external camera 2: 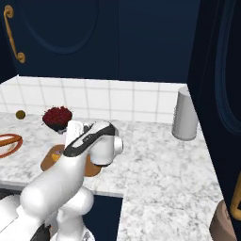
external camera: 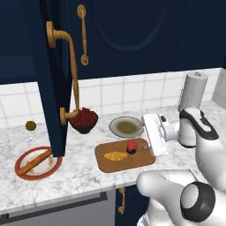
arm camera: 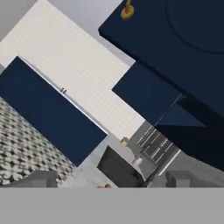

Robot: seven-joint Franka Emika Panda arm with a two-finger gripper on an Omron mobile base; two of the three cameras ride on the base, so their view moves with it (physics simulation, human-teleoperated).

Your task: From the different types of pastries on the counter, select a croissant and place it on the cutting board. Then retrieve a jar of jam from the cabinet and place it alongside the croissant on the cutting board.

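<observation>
On the marble counter (external camera: 79,176) lies the brown cutting board (external camera: 132,162). The golden croissant (external camera: 115,156) rests on its middle, and the small red jar of jam (external camera: 131,146) stands upright just to its right, also on the board. My gripper (external camera: 144,134) hovers beside and slightly above the jar, apart from it, pointing left. In the hand view its fingertips (arm camera: 43,179) stand wide apart around the gripper (arm camera: 113,179) midline, open and holding nothing. The right base view has the board (external camera 2: 48,160) partly hidden behind my arm. The navy cabinet door (external camera: 50,88) hangs open at the left.
The open door's brass handle (external camera: 73,70) overhangs a dark bowl of red berries (external camera: 84,119). A red-rimmed plate (external camera: 26,170) carries the brown stick pastry (external camera: 34,161). A round grey plate (external camera: 126,127) sits behind the board. A paper towel roll (external camera: 194,90) stands at the back right.
</observation>
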